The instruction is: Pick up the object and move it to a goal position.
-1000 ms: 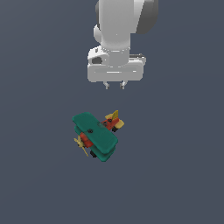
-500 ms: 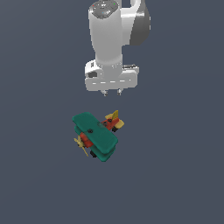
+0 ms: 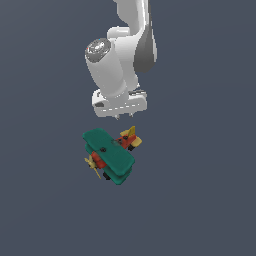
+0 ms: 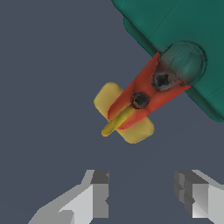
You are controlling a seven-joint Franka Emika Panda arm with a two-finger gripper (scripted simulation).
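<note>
The small toy biplane (image 3: 111, 154) with teal-green double wings, red body and yellow tail rests on the dark grey counter (image 3: 200, 200). The white claw (image 3: 120, 116) hovers above its tail, fingers (image 4: 98, 194) spread, holding nothing.

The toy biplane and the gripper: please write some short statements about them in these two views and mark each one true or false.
1. The gripper is open, with nothing between its fingers. True.
2. The toy biplane is already lifted off the floor. False: it rests on the floor, and the gripper is above it.
3. The biplane's wings are teal-green. True.
4. The wrist view shows the yellow tail held between the fingers. False: the tail lies apart from the fingertips, untouched.
5. The propeller is black. False: it is yellow.
</note>
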